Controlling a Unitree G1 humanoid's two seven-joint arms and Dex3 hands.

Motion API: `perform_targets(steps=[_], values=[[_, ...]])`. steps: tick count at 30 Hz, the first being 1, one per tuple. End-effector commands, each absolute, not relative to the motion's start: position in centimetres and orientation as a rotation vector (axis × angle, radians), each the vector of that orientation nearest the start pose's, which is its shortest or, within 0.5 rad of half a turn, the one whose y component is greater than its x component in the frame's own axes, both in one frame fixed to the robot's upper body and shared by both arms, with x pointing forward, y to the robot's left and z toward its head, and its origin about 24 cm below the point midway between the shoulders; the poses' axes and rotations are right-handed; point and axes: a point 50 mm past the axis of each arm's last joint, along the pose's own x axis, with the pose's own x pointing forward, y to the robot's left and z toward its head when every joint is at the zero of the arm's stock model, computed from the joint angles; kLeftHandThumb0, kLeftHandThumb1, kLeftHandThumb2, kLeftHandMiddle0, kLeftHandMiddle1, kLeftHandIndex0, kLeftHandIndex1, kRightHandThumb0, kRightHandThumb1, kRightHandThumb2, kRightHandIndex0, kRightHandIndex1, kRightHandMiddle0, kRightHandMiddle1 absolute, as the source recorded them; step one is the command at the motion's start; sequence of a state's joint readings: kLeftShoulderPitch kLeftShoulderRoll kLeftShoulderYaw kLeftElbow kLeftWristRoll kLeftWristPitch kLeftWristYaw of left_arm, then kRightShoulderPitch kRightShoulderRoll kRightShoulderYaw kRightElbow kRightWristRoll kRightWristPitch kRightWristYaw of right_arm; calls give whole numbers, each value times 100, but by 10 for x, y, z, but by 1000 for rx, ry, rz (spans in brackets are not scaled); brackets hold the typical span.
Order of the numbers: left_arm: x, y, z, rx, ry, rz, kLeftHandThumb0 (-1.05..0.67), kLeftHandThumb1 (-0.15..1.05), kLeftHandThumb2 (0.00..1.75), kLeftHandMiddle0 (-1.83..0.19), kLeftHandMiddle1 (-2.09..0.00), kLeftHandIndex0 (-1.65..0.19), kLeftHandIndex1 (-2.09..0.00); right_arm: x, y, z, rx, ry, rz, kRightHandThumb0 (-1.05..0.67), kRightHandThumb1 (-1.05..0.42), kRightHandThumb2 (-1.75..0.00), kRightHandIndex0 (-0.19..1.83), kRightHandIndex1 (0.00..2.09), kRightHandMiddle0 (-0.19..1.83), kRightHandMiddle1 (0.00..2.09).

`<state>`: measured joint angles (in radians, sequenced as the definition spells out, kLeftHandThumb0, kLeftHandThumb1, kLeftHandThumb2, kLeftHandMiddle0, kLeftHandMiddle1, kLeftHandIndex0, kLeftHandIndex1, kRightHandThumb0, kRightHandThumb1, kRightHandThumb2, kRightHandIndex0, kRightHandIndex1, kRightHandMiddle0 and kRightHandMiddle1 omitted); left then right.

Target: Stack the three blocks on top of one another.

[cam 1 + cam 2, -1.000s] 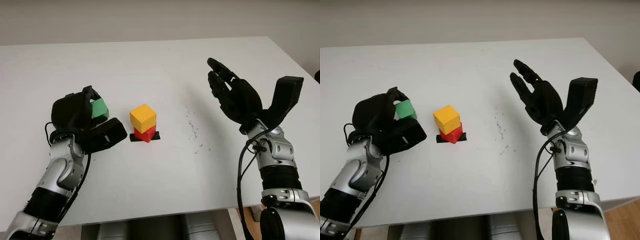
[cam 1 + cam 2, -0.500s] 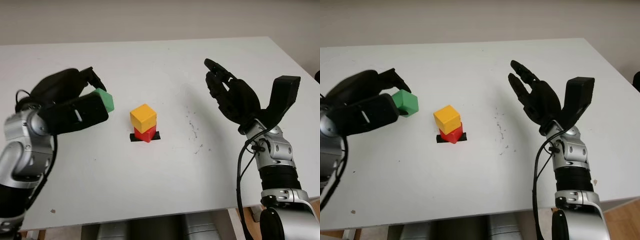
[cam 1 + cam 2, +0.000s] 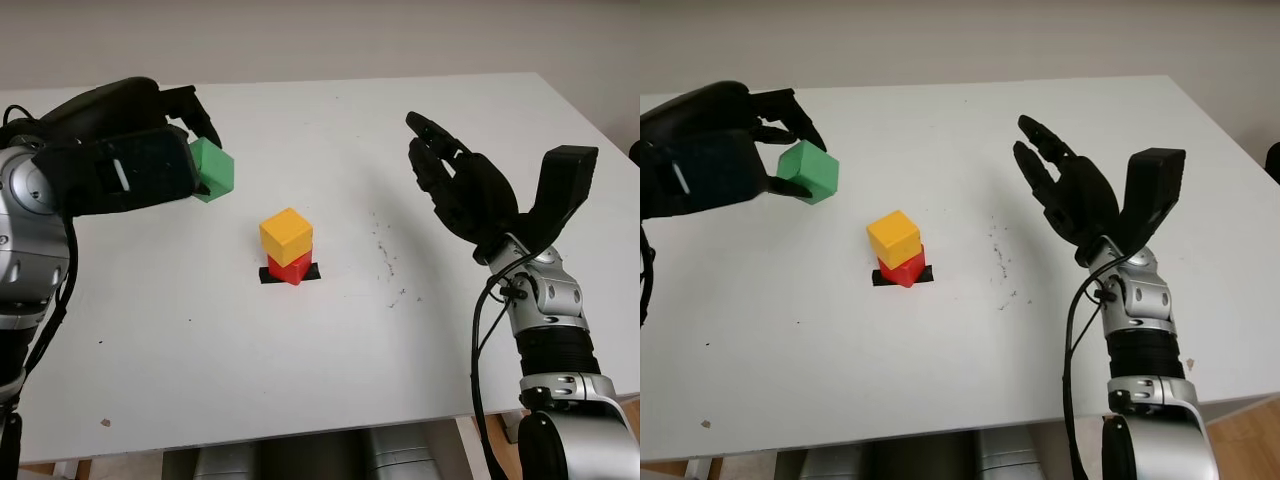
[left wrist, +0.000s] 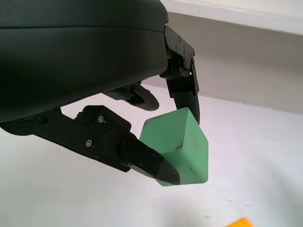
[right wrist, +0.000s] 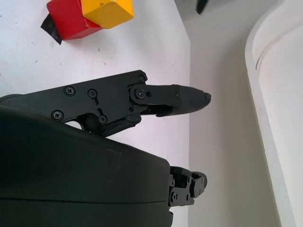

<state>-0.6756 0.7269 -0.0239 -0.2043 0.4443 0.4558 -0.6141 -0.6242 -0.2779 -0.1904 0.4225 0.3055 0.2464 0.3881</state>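
While my left hand (image 3: 125, 160) grips the green block (image 3: 211, 169) aloft, right hand (image 3: 470, 195) open, I'd centre it squarely over the yellow block (image 3: 286, 236) before lowering.

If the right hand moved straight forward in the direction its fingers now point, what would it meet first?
Probably nothing: the open right hand hangs above the white table, right of the yellow cube sitting on the red cube. Its fingers point up and away towards the table's far edge, so the way looks free, though depth is unclear.
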Motion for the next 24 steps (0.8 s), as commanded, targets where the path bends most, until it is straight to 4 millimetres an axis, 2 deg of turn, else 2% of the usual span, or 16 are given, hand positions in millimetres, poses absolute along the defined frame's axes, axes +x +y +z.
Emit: perform_targets(steps=[1, 9, 14, 20, 24], values=[[310, 210, 275, 1056, -210, -132, -36, 103, 6, -46, -4, -40, -146, 362, -191, 143, 117, -75, 322, -60, -105, -50, -15, 4, -10, 18], [308, 202, 255, 780, -245, -184, -36, 105, 6, -39, -1, -39, -152, 359, -187, 146, 104, -90, 334, -61, -105, -51, -15, 5, -9, 14], [304, 195, 247, 691, -220, -241, -40, 104, 7, -34, -2, -35, -155, 358, -188, 145, 103, -86, 336, -60, -105, -52, -15, 5, -7, 12], [303, 190, 239, 578, -207, -275, -39, 104, 6, -36, -4, -37, -154, 359, -186, 143, 114, -82, 341, -60, -105, -52, -15, 5, -6, 11], [300, 188, 233, 578, -196, -296, -40, 105, 7, -34, -4, -34, -153, 359, -185, 143, 124, -75, 338, -60, -105, -52, -16, 5, -6, 10]])
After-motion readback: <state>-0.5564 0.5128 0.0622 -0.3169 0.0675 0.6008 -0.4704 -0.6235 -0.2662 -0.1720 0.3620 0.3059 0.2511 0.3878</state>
